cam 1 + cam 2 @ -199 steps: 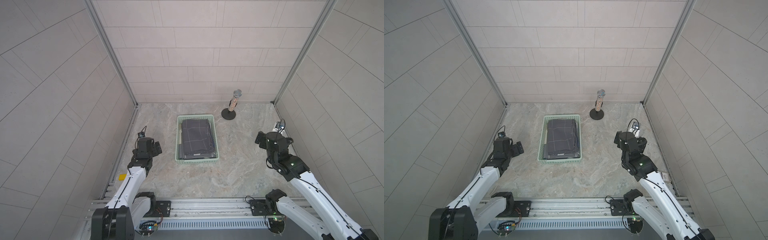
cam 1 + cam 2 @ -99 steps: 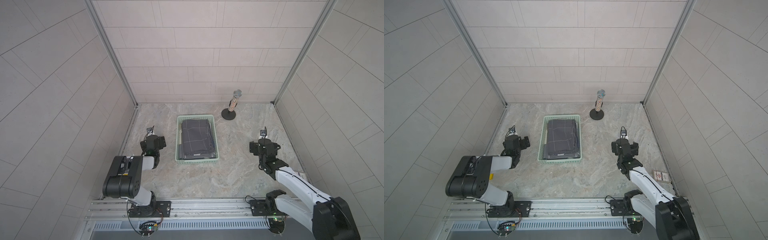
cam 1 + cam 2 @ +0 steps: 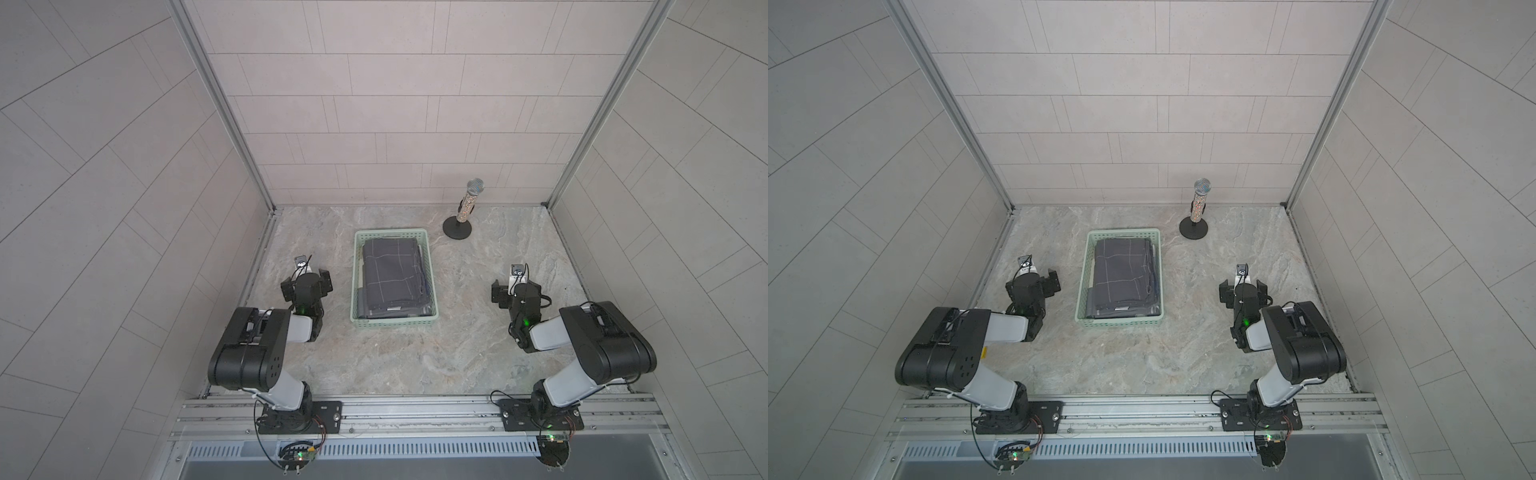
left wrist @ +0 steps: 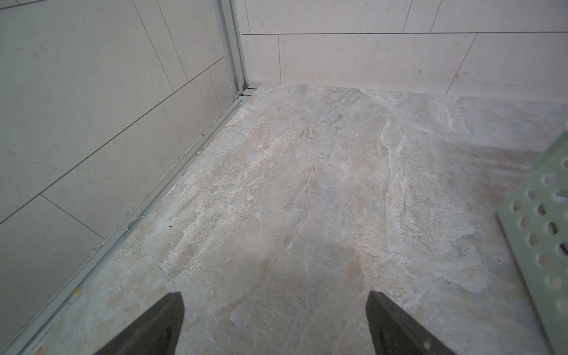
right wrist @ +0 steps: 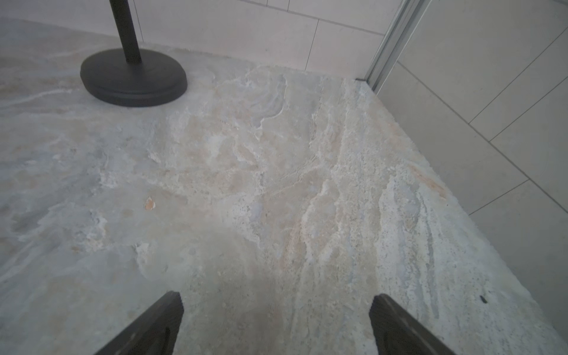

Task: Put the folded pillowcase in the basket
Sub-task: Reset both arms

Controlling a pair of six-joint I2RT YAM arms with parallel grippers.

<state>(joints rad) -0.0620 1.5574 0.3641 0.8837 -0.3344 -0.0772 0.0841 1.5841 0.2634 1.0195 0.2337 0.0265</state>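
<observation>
Presently, the folded pillowcase (image 3: 392, 277) lies flat inside the basket (image 3: 395, 327), within its rim. My left gripper (image 4: 275, 307) and right gripper (image 5: 275, 304) stand spread and empty, low on either side and apart from it. Risk, in my judgement: a careless inward sweep of my left arm could clip the basket's side and shove it askew.
</observation>
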